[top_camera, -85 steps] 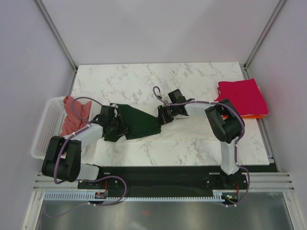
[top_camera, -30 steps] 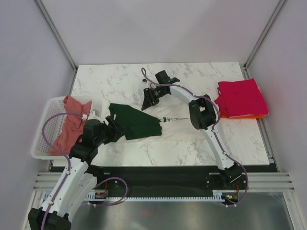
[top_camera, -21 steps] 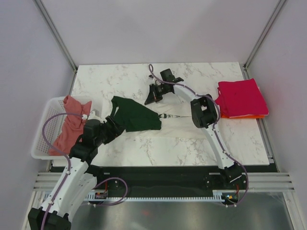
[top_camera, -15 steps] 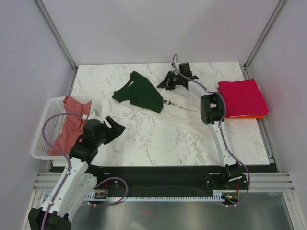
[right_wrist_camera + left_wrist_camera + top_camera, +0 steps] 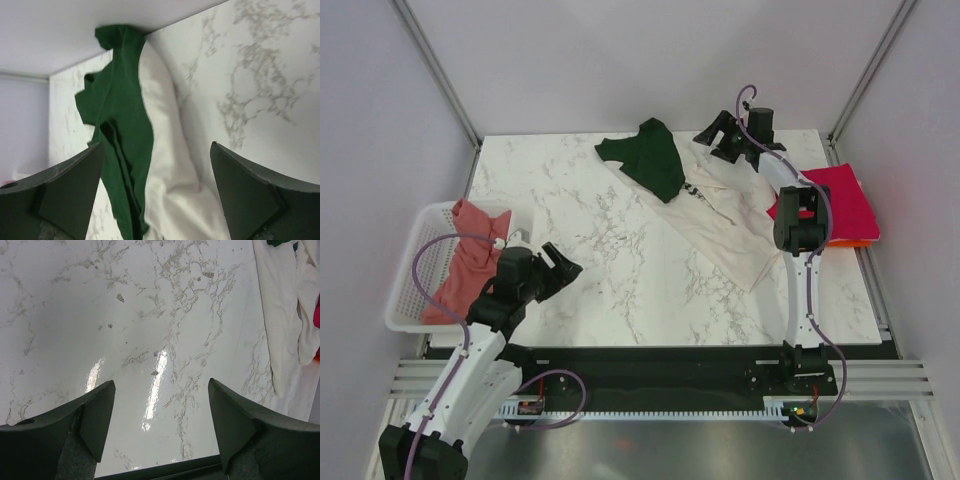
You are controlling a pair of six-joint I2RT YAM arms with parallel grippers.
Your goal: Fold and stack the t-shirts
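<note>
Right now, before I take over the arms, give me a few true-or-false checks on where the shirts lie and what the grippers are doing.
1. The left gripper is open, with nothing between its fingers. True.
2. The cream shirt lies in the basket. False: it is spread on the far right part of the table; the basket holds the salmon-pink shirt.
3. The magenta shirt sits on top of the orange shirt at the table's right edge. True.
4. The right gripper is shut on the green sleeve. False: its fingers stand wide apart, and the sleeve lies on the table to the left of it, not held.
</note>
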